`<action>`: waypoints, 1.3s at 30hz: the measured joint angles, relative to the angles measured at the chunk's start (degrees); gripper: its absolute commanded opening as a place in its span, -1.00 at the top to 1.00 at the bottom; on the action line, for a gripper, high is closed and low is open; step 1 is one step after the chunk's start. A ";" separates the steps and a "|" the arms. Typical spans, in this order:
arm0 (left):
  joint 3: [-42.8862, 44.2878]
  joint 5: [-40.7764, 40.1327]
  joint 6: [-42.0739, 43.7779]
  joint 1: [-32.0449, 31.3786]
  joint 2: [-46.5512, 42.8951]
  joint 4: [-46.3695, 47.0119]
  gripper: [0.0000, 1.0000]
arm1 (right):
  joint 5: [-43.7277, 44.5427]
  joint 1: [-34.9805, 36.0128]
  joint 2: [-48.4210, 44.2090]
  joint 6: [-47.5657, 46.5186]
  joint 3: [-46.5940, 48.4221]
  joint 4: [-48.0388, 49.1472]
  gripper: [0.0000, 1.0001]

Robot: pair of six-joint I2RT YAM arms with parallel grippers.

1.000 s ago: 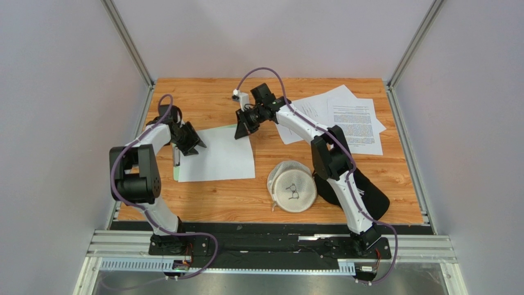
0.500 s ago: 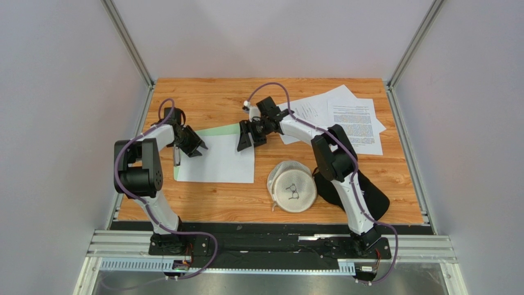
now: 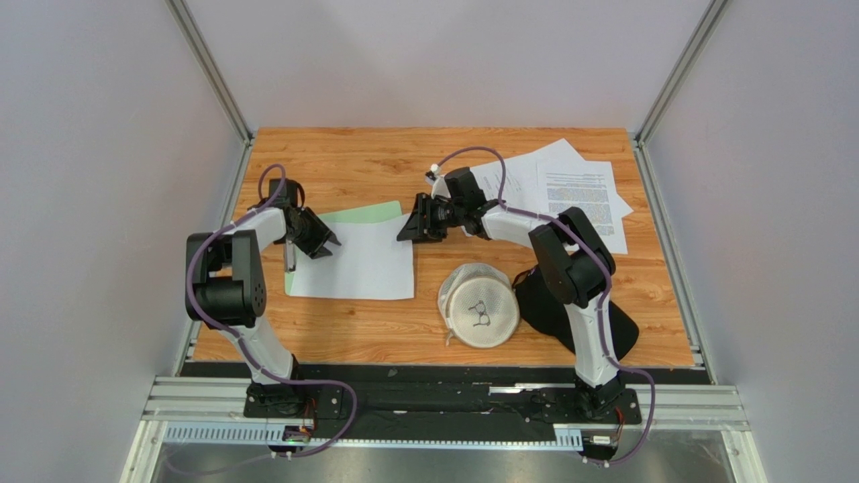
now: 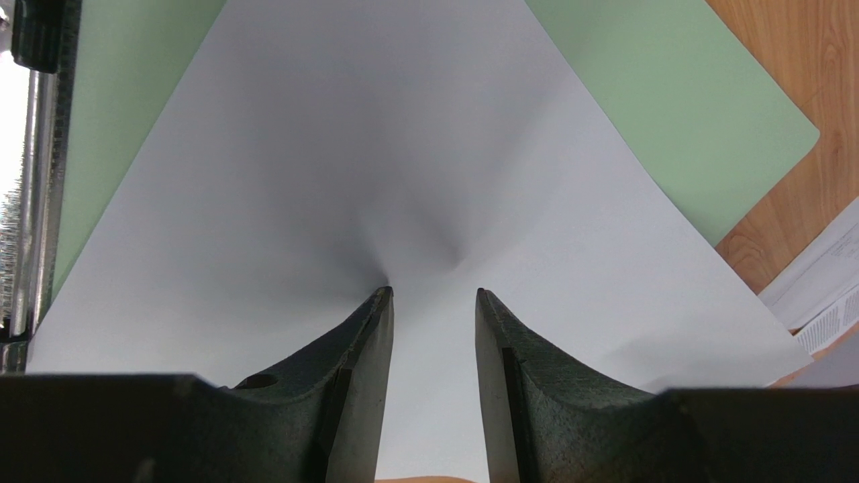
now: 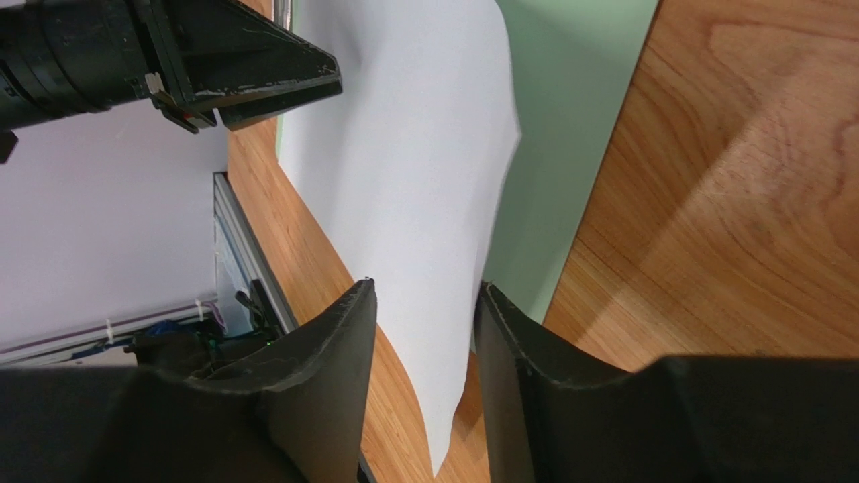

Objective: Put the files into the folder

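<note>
The light-green folder (image 3: 358, 213) lies left of centre, its metal clip (image 4: 38, 201) at its left end. One plain white sheet (image 3: 358, 264) lies skewed over it, so a green strip shows at the far edge. My left gripper (image 3: 323, 239) is open, its tips pressed on the sheet's left part (image 4: 403, 151), which puckers there. My right gripper (image 3: 408, 229) is open at the sheet's far right corner. In the right wrist view that corner (image 5: 434, 382) curls up between the fingers. The other files (image 3: 565, 191) lie fanned at the back right.
A round white cap-like object (image 3: 479, 305) with a small drawing sits near centre, beside a black cloth (image 3: 600, 317) under the right arm. Metal frame posts stand at the table's back corners. In the right wrist view my left gripper (image 5: 202, 70) shows beyond the sheet.
My right gripper moved right and toward me. The sheet's far edge slid nearer, and more green folder shows behind it. My left gripper stayed at the sheet's left edge.
</note>
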 measured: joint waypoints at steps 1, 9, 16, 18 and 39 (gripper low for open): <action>-0.09 -0.02 0.02 -0.17 -0.15 0.09 0.10 | -0.02 0.00 0.09 1.36 -0.59 1.68 0.34; 0.13 -0.55 2.49 -1.07 -2.56 -0.68 -0.26 | 1.55 0.26 1.92 1.70 2.27 4.94 1.00; 10.36 -7.37 15.04 -1.25 -4.04 -11.19 -0.32 | 1.99 0.22 6.19 -9.86 12.66 -4.96 1.00; 12.61 -10.03 18.36 -0.90 -4.57 -13.11 -0.29 | 1.40 0.00 6.97 -12.26 14.78 -6.86 1.00; 17.64 -15.80 35.10 6.21 6.88 -21.75 -0.08 | -4.55 -1.31 13.33 -18.95 21.07 -7.80 1.00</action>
